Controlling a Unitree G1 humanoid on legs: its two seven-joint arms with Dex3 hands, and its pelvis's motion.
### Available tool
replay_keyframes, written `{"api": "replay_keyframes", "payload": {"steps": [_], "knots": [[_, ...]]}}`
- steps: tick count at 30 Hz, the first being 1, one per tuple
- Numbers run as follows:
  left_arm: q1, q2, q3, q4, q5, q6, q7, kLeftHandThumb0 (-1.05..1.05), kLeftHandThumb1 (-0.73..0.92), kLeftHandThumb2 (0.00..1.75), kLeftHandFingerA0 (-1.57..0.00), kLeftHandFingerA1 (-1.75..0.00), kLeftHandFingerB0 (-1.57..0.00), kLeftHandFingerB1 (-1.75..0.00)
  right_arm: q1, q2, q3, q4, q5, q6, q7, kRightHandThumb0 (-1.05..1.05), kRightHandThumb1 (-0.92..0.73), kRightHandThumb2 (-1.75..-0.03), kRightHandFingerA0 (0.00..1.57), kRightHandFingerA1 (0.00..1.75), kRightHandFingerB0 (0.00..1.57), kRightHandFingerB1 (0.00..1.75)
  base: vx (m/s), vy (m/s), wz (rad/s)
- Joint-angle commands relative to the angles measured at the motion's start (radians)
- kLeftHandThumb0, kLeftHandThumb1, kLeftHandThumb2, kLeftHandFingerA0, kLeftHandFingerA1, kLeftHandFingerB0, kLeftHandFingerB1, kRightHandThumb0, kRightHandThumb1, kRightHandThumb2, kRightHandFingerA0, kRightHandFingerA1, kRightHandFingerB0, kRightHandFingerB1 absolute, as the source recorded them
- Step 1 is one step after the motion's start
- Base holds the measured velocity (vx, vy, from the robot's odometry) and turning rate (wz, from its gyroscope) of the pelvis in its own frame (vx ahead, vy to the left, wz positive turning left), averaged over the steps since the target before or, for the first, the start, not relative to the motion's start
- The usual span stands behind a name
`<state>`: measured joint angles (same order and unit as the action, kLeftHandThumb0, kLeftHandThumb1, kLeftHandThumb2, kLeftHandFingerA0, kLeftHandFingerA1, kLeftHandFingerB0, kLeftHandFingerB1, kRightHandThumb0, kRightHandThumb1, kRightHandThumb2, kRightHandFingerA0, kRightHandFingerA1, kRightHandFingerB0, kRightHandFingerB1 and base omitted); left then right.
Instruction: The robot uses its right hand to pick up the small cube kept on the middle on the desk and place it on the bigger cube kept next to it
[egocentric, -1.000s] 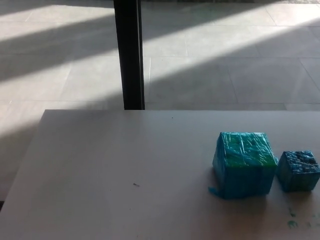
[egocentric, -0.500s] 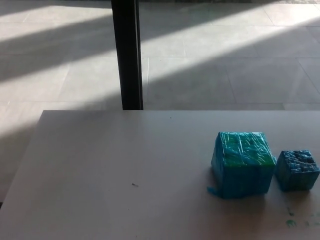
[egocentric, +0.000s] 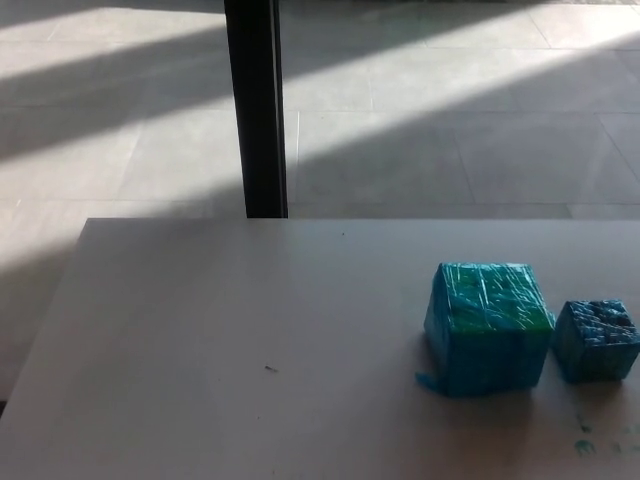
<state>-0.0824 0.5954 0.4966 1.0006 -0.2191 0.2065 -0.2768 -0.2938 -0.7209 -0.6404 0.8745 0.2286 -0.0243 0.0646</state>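
We look down on a pale desk. No writing or labels can be read on anything. Neither of our hands shows in the view, so we cannot tell their pose or whether they are open or closed. The small cube, blue, sits on the desk at far right, just beside the bigger cube, wrapped in blue-green tape. Behind the desk stands a dark post on a tiled floor.

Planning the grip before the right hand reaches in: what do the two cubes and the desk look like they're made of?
Bigger cube: apparently wrapped in glossy blue-green tape or film, wrinkles catching light; core hidden.
Small cube: blue, rougher crinkled wrap, less shine.
Desk: smooth, matte, pale, probably laminate.
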Motion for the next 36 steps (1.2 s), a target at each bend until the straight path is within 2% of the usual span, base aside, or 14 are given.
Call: {"api": "replay_keyframes", "payload": {"steps": [1, 2, 6, 7, 8, 23, 24, 27, 29, 30, 31, 32, 34, 36], "knots": [[0.005, 0.022, 0.006, -0.004, -0.016, 0.008, -0.003, -0.93, 0.90, 0.66, -0.42, -0.58, -0.38, -0.40, -0.065, -0.010, -0.002, -0.139, 0.042, 0.063, -0.024, -0.65, -0.61, -0.59, 0.70, 0.72, 0.53, 0.48, 0.00, 0.000, 0.00], [0.002, 0.024, 0.003, 0.000, -0.012, 0.010, -0.001, -0.94, 0.90, 0.67, -0.42, -0.58, -0.38, -0.40, -0.106, 0.010, 0.030, -0.274, 0.038, 0.079, -0.034, -0.61, -0.50, -0.90, 0.58, 0.70, 0.38, 0.53, 0.00, 0.000, 0.00], [0.004, 0.026, -0.001, 0.002, -0.008, 0.006, -0.004, -0.94, 0.91, 0.68, -0.43, -0.55, -0.38, -0.38, -0.126, 0.027, 0.077, -0.401, 0.025, 0.091, -0.010, -0.48, -0.69, -0.60, 0.53, 0.58, 0.35, 0.36, 0.00, 0.000, 0.00], [0.002, 0.025, 0.001, 0.005, -0.010, 0.007, 0.000, -0.90, 0.69, 1.11, -0.38, -0.61, -0.33, -0.51, -0.130, 0.037, 0.091, -0.444, 0.031, 0.104, -0.004, -0.43, -0.69, -0.60, 0.50, 0.56, 0.34, 0.35, 0.00, 0.000, 0.00], [0.001, 0.025, -0.002, 0.009, -0.005, 0.000, 0.002, -0.93, 0.91, 0.68, -0.42, -0.54, -0.38, -0.39, -0.134, 0.043, 0.119, -0.491, 0.029, 0.111, 0.014, -0.40, -0.71, -0.60, 0.47, 0.56, 0.32, 0.36, 0.00, 0.000, 0.00], [-0.002, 0.024, 0.007, 0.027, -0.015, -0.003, -0.001, -0.91, 0.68, 1.11, -0.38, -0.62, -0.33, -0.51, -0.313, 0.058, 0.459, -0.444, -0.107, 0.122, 0.123, -0.53, -0.44, -0.81, 0.53, 0.66, 0.39, 0.52, 0.00, 0.000, 0.00], [0.005, 0.028, 0.006, 0.018, -0.016, -0.007, -0.014, -0.94, 0.90, 0.67, -0.40, -0.57, -0.37, -0.40, -0.321, 0.056, 0.490, -0.427, -0.129, 0.125, 0.134, -0.56, -0.45, -0.79, 0.49, 0.64, 0.34, 0.48, 0.00, 0.000, 0.00], [0.004, 0.031, -0.007, 0.019, -0.003, -0.010, -0.007, -0.94, 0.91, 0.67, -0.43, -0.54, -0.40, -0.39, -0.339, 0.045, 0.537, -0.388, -0.156, 0.127, 0.158, -0.48, -0.54, -0.56, 0.46, 0.55, 0.34, 0.33, 0.00, 0.000, 0.00], [0.006, 0.028, -0.004, 0.003, -0.008, 0.006, 0.004, -0.90, 0.69, 1.11, -0.39, -0.60, -0.34, -0.51, -0.357, 0.030, 0.587, -0.349, -0.186, 0.107, 0.211, -0.50, -0.55, -0.57, 0.38, 0.54, 0.27, 0.30, 0.00, 0.000, 0.00], [0.006, 0.027, -0.004, -0.005, -0.011, 0.005, -0.001, -0.93, 0.91, 0.67, -0.42, -0.55, -0.39, -0.39, -0.377, 0.010, 0.625, -0.329, -0.219, 0.099, 0.231, -0.62, -0.45, -0.79, 0.30, 0.57, 0.16, 0.41, 0.00, 0.000, 0.00], [0.004, 0.026, -0.002, 0.000, -0.013, 0.006, 0.000, -0.91, 0.70, 1.11, -0.38, -0.61, -0.34, -0.51, -0.387, -0.004, 0.659, -0.314, -0.248, 0.082, 0.246, -0.69, -0.45, -0.81, 0.24, 0.55, 0.13, 0.40, 0.00, 0.000, 0.00], [-0.002, 0.024, -0.001, 0.019, -0.011, -0.009, 0.004, -0.94, 0.90, 0.67, -0.43, -0.55, -0.39, -0.39, -0.395, -0.019, 0.693, -0.306, -0.282, 0.075, 0.256, -0.71, -0.46, -0.83, 0.18, 0.53, 0.09, 0.39, 0.00, 0.000, 0.00], [0.000, 0.023, 0.002, 0.013, -0.015, -0.002, 0.005, -0.94, 0.90, 0.67, -0.42, -0.55, -0.39, -0.39, -0.414, -0.029, 0.742, -0.292, -0.314, 0.090, 0.274, -0.84, -0.49, -0.81, 0.06, 0.47, 0.08, 0.35, 0.00, 0.000, 0.00], [-0.001, 0.024, -0.002, 0.011, -0.012, 0.005, 0.005, -0.90, 0.69, 1.11, -0.38, -0.60, -0.33, -0.50, -0.424, -0.036, 0.766, -0.278, -0.326, 0.077, 0.283, -0.71, -0.44, -0.83, 0.04, 0.35, 0.07, 0.31, 0.00, 0.000, 0.00]]}}
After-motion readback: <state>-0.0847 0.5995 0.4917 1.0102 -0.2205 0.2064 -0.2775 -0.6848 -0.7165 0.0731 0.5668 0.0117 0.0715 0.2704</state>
